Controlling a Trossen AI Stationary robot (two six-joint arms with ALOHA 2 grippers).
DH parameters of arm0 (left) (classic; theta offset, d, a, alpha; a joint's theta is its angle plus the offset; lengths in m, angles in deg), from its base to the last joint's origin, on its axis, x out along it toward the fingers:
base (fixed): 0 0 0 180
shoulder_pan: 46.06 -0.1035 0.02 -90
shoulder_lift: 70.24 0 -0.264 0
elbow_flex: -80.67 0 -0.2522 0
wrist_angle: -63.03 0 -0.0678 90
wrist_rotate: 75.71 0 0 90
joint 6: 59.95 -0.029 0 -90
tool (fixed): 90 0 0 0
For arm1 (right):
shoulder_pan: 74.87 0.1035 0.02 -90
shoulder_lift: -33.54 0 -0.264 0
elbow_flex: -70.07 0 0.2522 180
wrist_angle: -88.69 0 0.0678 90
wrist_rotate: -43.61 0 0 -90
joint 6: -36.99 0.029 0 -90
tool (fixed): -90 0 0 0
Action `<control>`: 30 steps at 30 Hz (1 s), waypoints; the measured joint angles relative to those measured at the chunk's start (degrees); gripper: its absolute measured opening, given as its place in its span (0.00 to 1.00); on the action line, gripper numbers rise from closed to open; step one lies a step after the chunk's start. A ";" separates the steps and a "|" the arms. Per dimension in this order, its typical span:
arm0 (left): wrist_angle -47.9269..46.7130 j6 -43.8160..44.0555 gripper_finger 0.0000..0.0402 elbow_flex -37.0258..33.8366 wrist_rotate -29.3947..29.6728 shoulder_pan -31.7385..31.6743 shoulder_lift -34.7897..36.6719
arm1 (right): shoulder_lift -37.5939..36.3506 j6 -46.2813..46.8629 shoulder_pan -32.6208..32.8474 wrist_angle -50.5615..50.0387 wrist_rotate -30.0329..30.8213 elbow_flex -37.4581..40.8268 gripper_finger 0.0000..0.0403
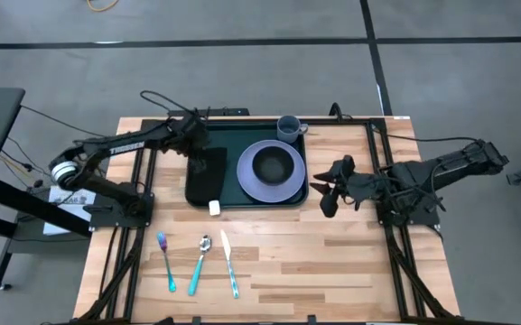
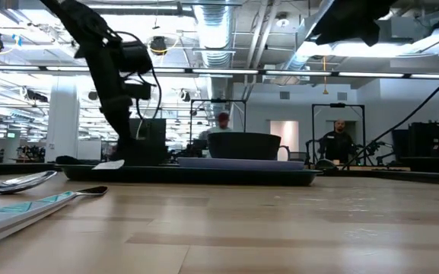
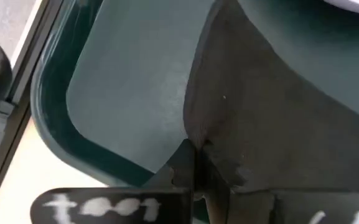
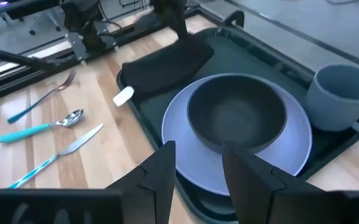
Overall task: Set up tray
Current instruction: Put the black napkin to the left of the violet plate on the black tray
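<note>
The tray (image 1: 246,194) sat at the table's twelve o'clock edge, carrying a plate (image 1: 271,171), bowl (image 1: 274,164), cup (image 1: 289,127) and black napkin (image 1: 206,174). The left gripper (image 1: 199,153), its arm lettered "TROSSEN", pinched the napkin. The right gripper (image 1: 330,187) waited at three o'clock, fingers apart.

The left end effector (image 3: 195,165) is mostly cut off at the left wrist picture's edge. The napkin (image 1: 207,173) hides part of the tray (image 1: 242,135). Two distant people (image 2: 339,141) stay indistinct.
</note>
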 joint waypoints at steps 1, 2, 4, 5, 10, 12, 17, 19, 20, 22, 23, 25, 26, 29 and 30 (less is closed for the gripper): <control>0.78 0.08 0.00 0.00 0.17 -0.15 -0.92 | 0.00 -0.51 -0.42 0.00 -0.01 -0.37 0.30; 1.87 0.11 0.00 0.00 0.30 -0.40 -1.67 | 0.00 -1.01 -0.85 0.00 -0.01 -0.70 0.30; 4.40 0.26 0.00 0.00 0.34 -0.92 -2.93 | 0.00 -1.96 -1.78 -0.02 -0.12 -1.27 0.30; 5.08 0.54 0.00 0.00 0.54 -1.19 -3.43 | 0.00 -2.15 -2.18 0.00 -0.18 -1.47 0.30; 6.60 1.29 0.00 0.00 1.81 -3.27 -4.18 | 0.00 -2.60 -3.82 -0.02 -0.54 -2.11 0.30; 6.79 1.30 0.00 0.01 1.97 -4.09 -4.18 | 0.00 -3.44 -4.08 -0.04 -0.58 -2.33 0.30; 6.78 0.88 0.00 0.01 0.75 -5.99 -4.18 | 0.00 -3.62 -4.87 -0.04 -0.63 -2.44 0.30; 7.06 0.37 0.00 0.02 0.58 -6.23 -4.18 | 0.00 -3.62 -5.06 -0.03 -0.67 -2.44 0.30; 7.06 0.03 0.00 0.02 0.46 -6.23 -4.18 | 0.00 -3.62 -5.05 -0.04 -0.68 -2.44 0.30; 7.06 -0.81 0.01 0.02 0.37 -6.23 -4.18 | 0.00 -3.62 -5.04 -0.04 -0.73 -2.44 0.30; 7.06 -1.10 0.02 0.02 0.41 -6.23 -4.18 | 0.00 -3.62 -5.05 -0.04 -0.71 -2.44 0.30; 7.08 -1.56 0.05 0.02 0.50 -6.21 -4.18 | 0.00 -3.62 -5.06 -0.04 -0.71 -2.44 0.30; 7.09 -1.59 0.07 0.02 0.56 -6.16 -4.17 | 0.00 -3.62 -5.06 -0.04 -0.71 -2.44 0.30; 7.16 -1.52 0.11 0.02 1.71 -6.16 -4.17 | 0.00 -3.62 -5.04 -0.04 -0.71 -2.44 0.30; 7.20 -1.46 0.12 0.02 1.96 -6.14 -4.17 | 0.00 -3.62 -5.06 -0.04 -0.71 -2.44 0.30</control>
